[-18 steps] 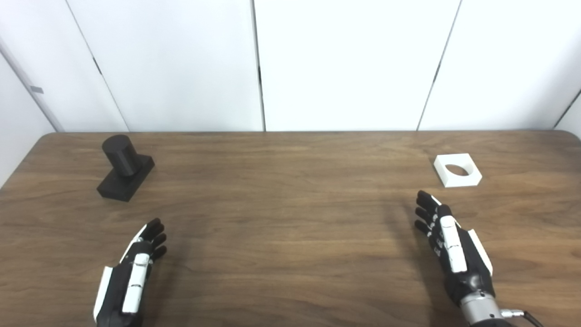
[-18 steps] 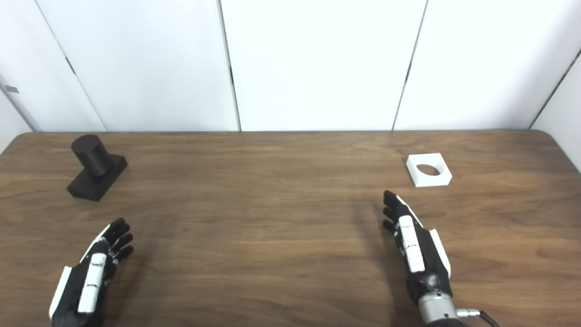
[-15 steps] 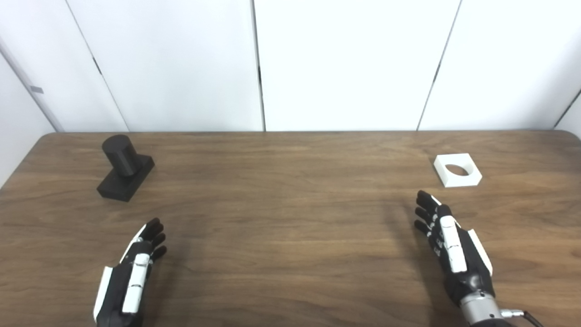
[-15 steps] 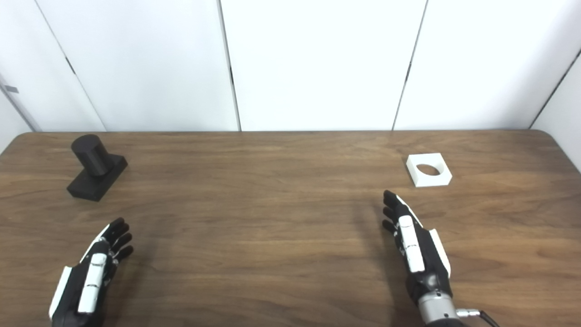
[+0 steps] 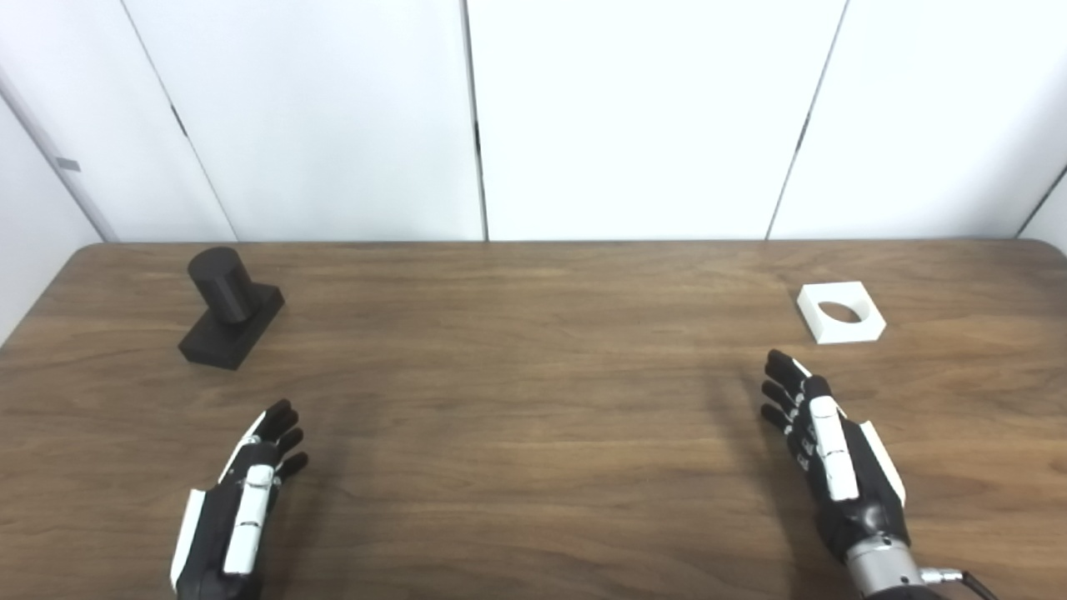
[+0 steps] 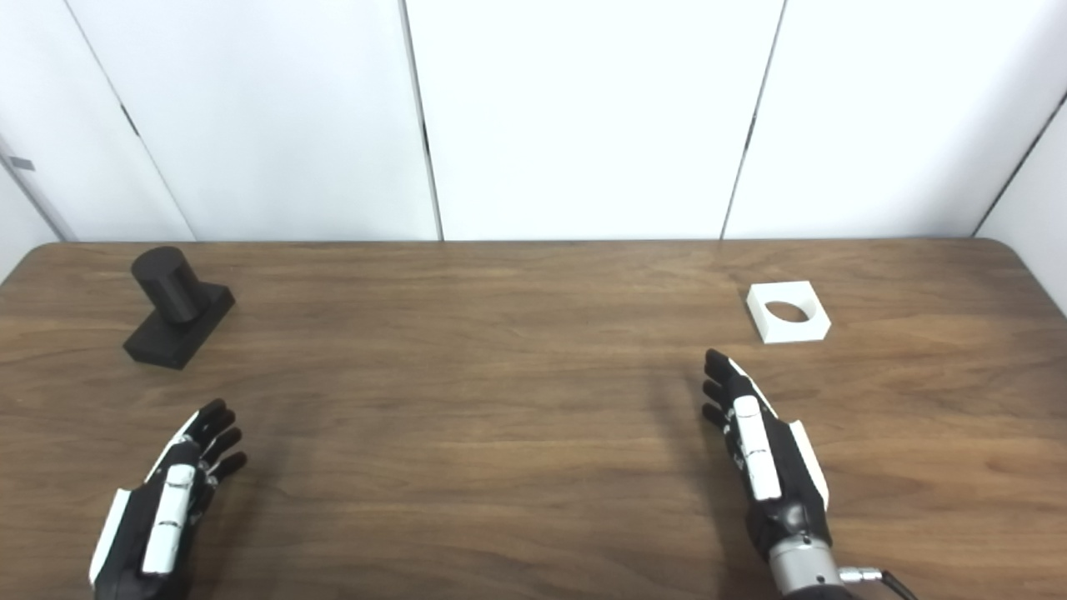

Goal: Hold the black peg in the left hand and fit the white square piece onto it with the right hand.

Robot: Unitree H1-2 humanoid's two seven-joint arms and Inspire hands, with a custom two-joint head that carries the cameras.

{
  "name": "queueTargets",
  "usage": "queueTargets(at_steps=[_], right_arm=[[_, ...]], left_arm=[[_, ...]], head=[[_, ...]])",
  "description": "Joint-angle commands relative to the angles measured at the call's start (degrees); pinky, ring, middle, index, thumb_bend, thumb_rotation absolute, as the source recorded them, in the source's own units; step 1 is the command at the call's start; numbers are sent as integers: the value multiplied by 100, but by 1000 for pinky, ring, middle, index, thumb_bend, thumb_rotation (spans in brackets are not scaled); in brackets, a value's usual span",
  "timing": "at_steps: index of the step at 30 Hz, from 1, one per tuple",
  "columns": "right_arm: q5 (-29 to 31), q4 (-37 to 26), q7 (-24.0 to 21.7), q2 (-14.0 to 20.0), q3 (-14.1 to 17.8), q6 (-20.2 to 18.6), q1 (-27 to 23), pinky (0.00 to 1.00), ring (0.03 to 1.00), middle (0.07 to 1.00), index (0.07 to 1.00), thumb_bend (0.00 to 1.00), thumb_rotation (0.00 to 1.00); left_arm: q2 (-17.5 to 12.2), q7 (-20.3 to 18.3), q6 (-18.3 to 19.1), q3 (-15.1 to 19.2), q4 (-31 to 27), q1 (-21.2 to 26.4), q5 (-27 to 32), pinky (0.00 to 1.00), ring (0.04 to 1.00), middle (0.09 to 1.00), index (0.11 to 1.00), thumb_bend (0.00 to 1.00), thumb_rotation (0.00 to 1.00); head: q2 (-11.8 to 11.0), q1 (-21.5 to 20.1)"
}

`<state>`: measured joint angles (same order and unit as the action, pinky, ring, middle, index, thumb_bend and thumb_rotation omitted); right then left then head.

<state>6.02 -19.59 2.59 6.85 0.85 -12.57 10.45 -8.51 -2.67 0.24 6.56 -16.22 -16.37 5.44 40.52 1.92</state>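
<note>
The black peg [image 5: 221, 286], a round post on a rectangular black base, stands on the wooden table [image 5: 533, 400] at the far left. The white square piece [image 5: 840, 312], with a round hole through it, lies flat at the far right. My left hand [image 5: 243, 500] is open and empty near the front edge, well short of the peg. My right hand [image 5: 825, 454] is open and empty, its fingers stretched forward, a short way in front of the white piece and a little to its left.
White wall panels [image 5: 633, 117] stand directly behind the table's far edge. The table's rounded back corners show at the left and right. Nothing else lies on the wood.
</note>
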Motion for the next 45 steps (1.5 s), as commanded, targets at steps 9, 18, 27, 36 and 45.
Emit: queueTargets(at_steps=[9,18,27,36,45], right_arm=[[363,-174,-274,16,216,188,314,981,969,962,939,369,1000],[502,-91,-415,92,279,260,403,1000,1000,995,969,367,1000],[567,77,-565,167,301,505,414,1000,1000,999,977,399,1000],[342,138,-507,152,386,623,479,995,955,927,909,427,1000],[433,201,-561,169,443,712,541,1000,987,946,922,440,1000]], left_arm=[[253,39,-357,-297,98,-192,-155,855,917,923,909,672,828],[303,218,-666,-609,296,-307,-501,836,916,924,906,655,847],[318,376,-677,-785,296,-384,-734,844,920,928,918,611,836],[392,494,-790,-821,307,-454,-797,874,932,942,936,524,756],[441,964,-253,-522,-522,-491,-1391,853,901,916,911,517,433]], head=[[-478,1107],[-1118,1606],[-1312,1801],[-1451,1928],[-1477,2136]])
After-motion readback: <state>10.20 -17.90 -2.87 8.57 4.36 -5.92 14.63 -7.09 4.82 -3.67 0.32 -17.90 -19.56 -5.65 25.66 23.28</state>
